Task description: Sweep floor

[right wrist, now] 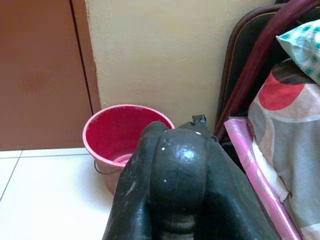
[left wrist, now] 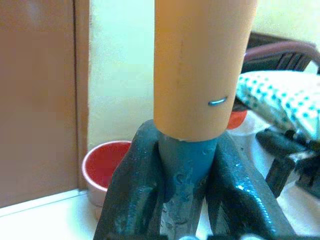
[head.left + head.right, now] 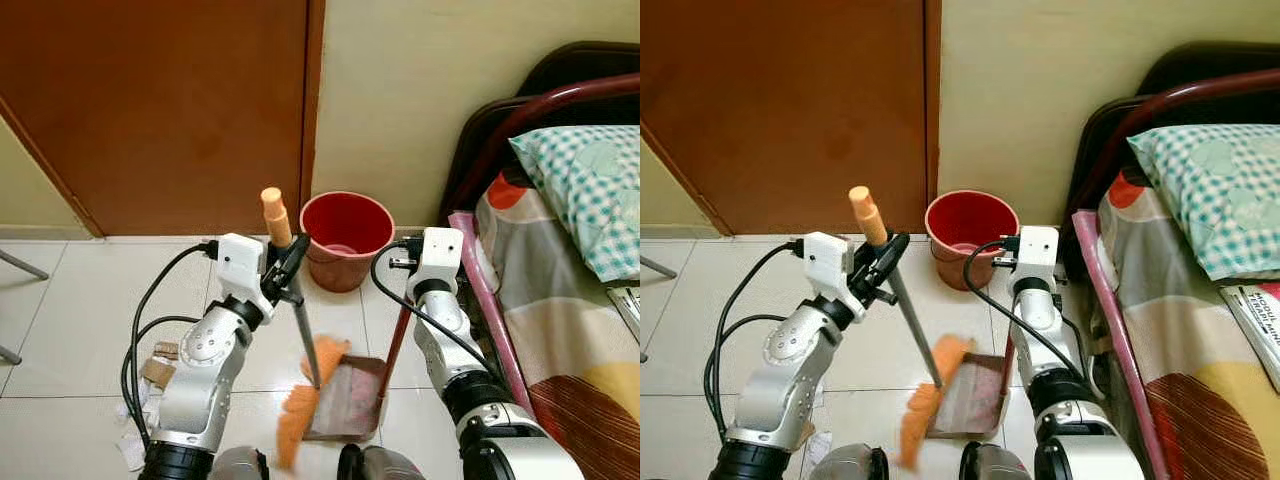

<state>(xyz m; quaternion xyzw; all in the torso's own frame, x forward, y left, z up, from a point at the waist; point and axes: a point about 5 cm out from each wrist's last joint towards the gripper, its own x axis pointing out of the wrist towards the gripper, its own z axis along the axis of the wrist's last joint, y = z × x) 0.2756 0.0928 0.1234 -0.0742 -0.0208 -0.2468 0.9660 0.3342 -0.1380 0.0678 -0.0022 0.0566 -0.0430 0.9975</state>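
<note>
While the left gripper is clamped on the broom just under its orange handle tip, near the centre of the left eye view, the broom's grey shaft runs down to the orange bristles at the lower middle of the frame, which touch the left edge of the dustpan. The left wrist view shows both fingers pressed tight around the shaft. The right gripper, right of centre, appears to hold the top of the dustpan's long red handle; in the right wrist view its jaws look closed together around something dark, though the handle itself is hidden there. The dustpan lies flat on the white tile floor, with some dark dirt seemingly already on it. A red bucket stands by the wall at upper centre, just beyond both grippers. Some paper and cardboard scraps lie at the lower left, well apart from the dustpan. I judge that the step in hand is brushing dirt into the pan. The next move probably calls for reaching the broom to those scraps, pulling them to the pan while the pan is kept steady.
</note>
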